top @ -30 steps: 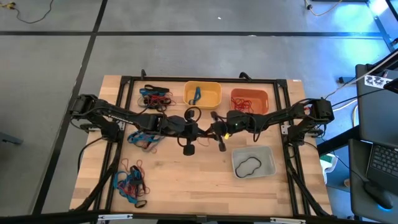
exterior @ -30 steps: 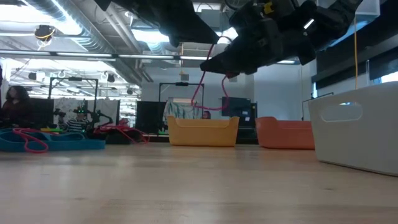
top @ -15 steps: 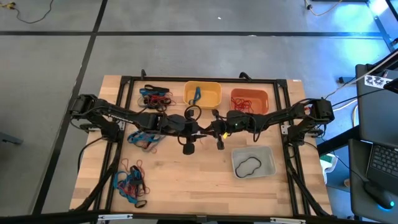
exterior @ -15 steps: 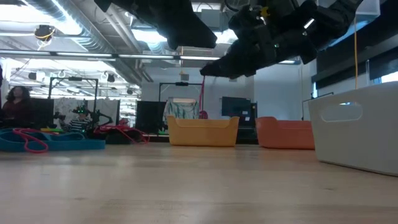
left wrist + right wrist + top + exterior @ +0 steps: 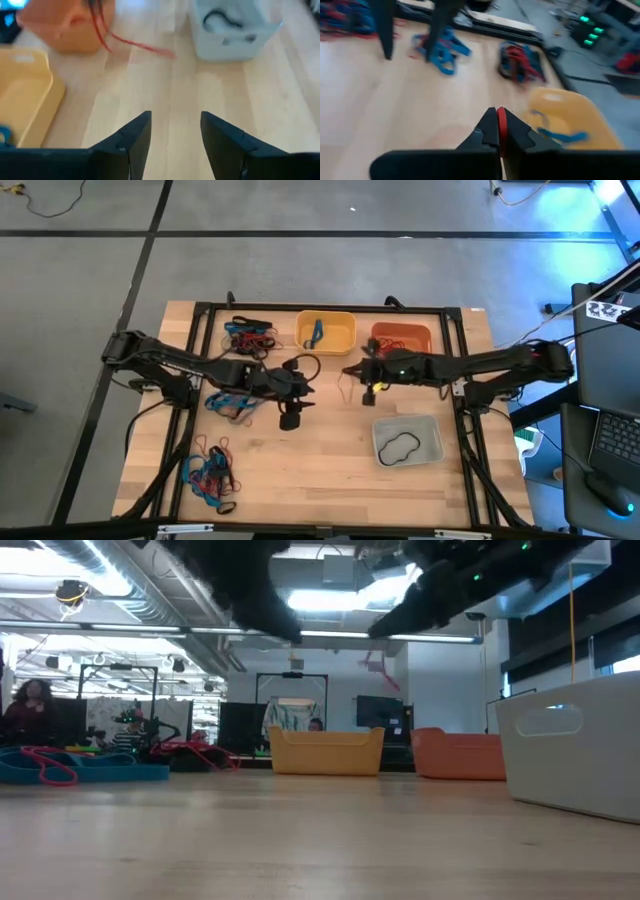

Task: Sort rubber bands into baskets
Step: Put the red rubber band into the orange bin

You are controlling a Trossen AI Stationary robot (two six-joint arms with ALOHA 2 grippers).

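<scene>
Fingers of the right gripper (image 5: 498,131) are pinched shut on a red band (image 5: 501,122), held above the table (image 5: 330,470) in front of the orange basket (image 5: 402,338). We see the left gripper (image 5: 175,132) parted and empty, mid-table. Other bands lie in three piles (image 5: 210,475) on the left; a blue one sits in the yellow basket (image 5: 326,330), a black one in the grey basket (image 5: 407,439). Behind, a person (image 5: 30,705) sits among monitors.

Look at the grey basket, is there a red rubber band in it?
No, the grey basket holds only a black rubber band.
</scene>
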